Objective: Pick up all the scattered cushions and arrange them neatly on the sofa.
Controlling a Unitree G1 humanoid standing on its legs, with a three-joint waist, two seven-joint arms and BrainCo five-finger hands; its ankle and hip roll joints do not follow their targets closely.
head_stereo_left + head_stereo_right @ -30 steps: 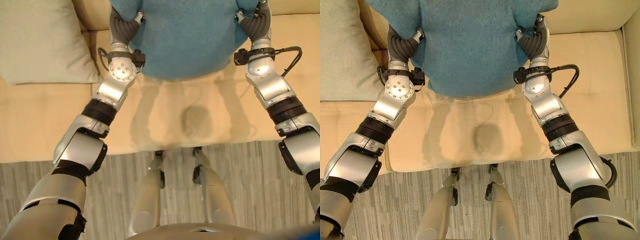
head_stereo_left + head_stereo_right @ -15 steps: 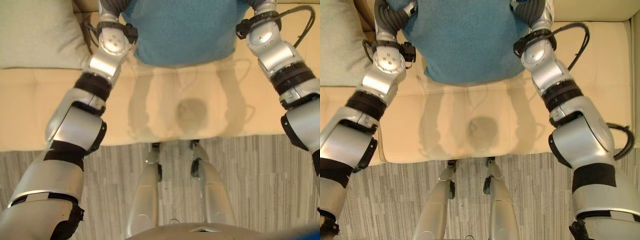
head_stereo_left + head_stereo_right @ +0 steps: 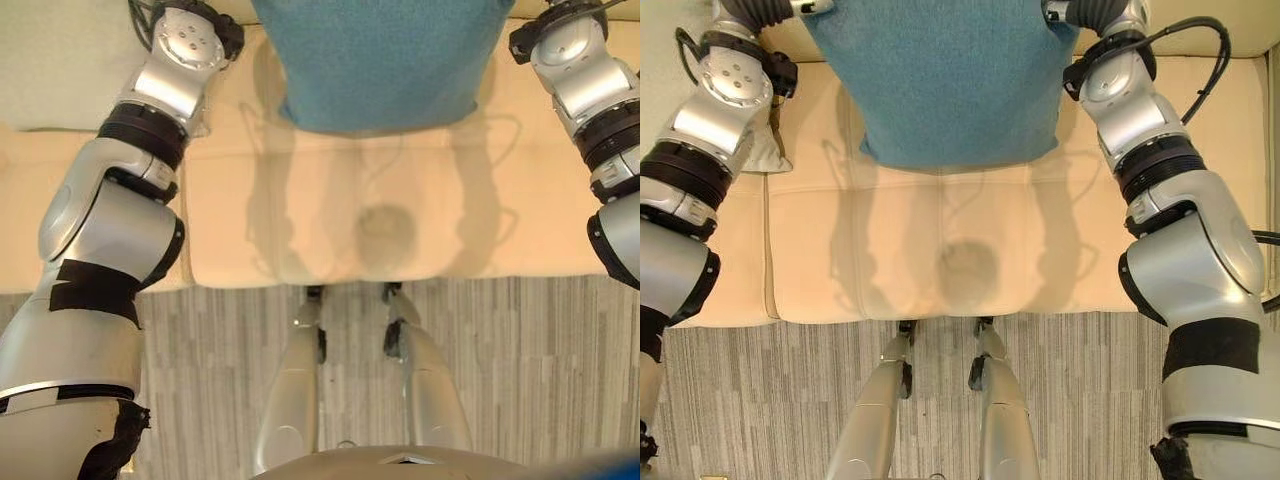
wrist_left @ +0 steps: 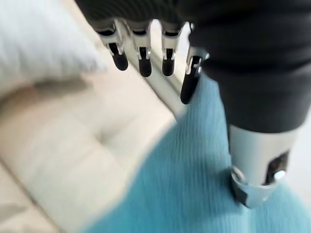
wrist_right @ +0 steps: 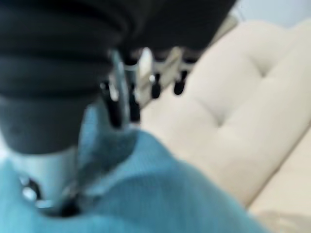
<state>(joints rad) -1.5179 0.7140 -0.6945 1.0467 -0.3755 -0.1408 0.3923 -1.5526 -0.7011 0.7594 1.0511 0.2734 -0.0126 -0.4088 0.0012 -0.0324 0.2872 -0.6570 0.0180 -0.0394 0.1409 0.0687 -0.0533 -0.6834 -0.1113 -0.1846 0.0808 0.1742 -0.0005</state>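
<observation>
A blue cushion (image 3: 380,60) stands upright on the beige sofa seat (image 3: 330,210). Both arms reach forward to its upper corners. My left hand (image 4: 167,46) lets go of the cushion's left corner, thumb (image 4: 252,174) over the blue cloth (image 4: 184,194) and fingers spread wide. My right hand (image 5: 119,104) lets go of the right corner, its fingers spread as well. A pale beige cushion (image 3: 60,60) lies on the sofa to the left, beside my left arm.
The sofa's tufted backrest (image 5: 243,87) stands behind the blue cushion. Grey striped carpet (image 3: 520,360) runs along the sofa's front edge. Bare seat (image 3: 1230,200) lies to the right of the blue cushion.
Both arms have stretched farther forward, carrying the blue cushion deeper over the seat toward the backrest. The hands have moved up past the top edge of the eye views.
</observation>
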